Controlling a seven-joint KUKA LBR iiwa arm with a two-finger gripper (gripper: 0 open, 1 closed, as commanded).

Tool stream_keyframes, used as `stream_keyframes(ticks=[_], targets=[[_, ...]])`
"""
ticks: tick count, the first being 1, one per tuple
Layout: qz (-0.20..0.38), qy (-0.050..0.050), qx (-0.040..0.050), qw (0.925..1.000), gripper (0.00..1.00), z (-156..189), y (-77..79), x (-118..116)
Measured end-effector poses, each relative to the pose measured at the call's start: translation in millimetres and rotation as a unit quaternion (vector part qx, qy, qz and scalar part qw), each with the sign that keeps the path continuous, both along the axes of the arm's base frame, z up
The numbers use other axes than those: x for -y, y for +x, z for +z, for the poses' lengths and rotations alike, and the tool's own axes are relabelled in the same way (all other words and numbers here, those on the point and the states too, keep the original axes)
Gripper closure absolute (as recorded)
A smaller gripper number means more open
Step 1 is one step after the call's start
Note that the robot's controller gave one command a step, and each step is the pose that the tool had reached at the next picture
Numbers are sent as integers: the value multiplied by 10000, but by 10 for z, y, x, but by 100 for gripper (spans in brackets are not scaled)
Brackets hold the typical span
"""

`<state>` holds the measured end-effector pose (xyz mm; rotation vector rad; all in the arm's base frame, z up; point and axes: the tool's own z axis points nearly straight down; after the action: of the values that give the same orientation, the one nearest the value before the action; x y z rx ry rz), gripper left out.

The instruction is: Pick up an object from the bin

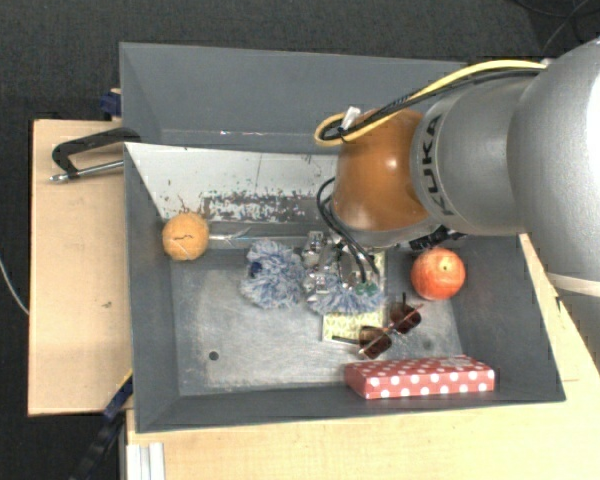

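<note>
My gripper (pixel 332 264) hangs low in the middle of the bin, under the orange wrist cover. It is right over the right end of a fluffy blue-and-white pompom-like thing (pixel 272 272), which lies on the bin floor and is partly hidden by the gripper. A small yellowish card with green print (pixel 342 328) lies just in front of the gripper. Brown-tinted sunglasses (pixel 390 330) lie beside the card, to the right.
A red apple (pixel 439 273) sits to the gripper's right. An orange ball (pixel 185 236) rests by the back left wall. A red box with white dots (pixel 420 378) lies along the front wall. The arm covers the bin's back right.
</note>
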<state>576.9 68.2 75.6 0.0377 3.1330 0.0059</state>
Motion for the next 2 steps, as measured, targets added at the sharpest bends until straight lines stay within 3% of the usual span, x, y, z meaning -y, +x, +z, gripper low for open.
stream_keyframes(ticks=[1,2], targets=[[440,-14,-18,9990,100,1131,48,7],[440,-14,-19,9990,100,1131,47,7]])
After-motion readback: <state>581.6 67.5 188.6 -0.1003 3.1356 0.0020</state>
